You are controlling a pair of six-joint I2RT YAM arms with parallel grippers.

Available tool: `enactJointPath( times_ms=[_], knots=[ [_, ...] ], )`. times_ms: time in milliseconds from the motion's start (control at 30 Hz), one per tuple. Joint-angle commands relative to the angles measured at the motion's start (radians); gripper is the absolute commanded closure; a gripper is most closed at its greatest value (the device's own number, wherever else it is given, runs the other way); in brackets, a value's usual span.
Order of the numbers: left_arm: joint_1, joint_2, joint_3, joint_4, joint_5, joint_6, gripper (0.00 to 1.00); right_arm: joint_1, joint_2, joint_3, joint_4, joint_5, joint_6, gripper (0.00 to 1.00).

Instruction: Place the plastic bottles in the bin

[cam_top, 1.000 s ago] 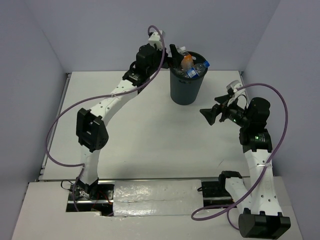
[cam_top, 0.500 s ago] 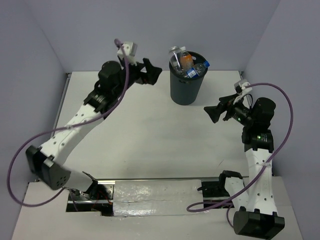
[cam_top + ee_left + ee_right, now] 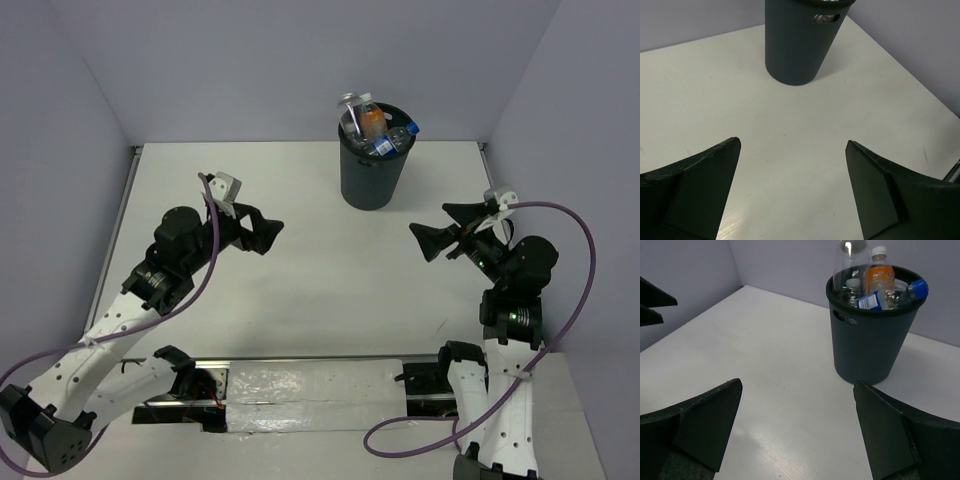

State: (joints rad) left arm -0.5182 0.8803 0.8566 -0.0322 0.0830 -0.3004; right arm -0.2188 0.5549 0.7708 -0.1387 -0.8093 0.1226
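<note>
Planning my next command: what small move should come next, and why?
Probably just park both arms at rest. The left gripper and right gripper are open and empty, the plastic bottles sit in the bin, and no bottle shows on the table in any view, so nothing seems left to pick.

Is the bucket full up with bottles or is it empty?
Full. The bin stands upright, and the orange bottle, a clear bottle and a blue-capped bottle poke up past its rim.
</note>
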Motion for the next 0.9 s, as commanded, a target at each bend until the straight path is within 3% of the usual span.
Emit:
enactJointPath(
  times_ms=[0, 233, 533, 867],
  knots=[
    [0.004, -0.09, -0.013, 0.012, -0.023, 0.087, 0.01, -0.011, -0.021, -0.028, 0.114, 0.062, 0.054, 0.0],
    [0.01, -0.198, -0.1, 0.048, -0.057, 0.109, 0.01, -0.01, -0.013, -0.011, 0.102, 0.107, 0.054, 0.0],
    [0.017, -0.175, -0.093, -0.003, -0.143, 0.156, 0.01, -0.013, -0.013, -0.015, 0.105, 0.099, 0.055, 0.0],
    [0.052, -0.176, -0.087, 0.005, -0.091, 0.139, 0.0, -0.011, -0.019, -0.01, 0.094, 0.127, 0.037, 0.0]
  ],
)
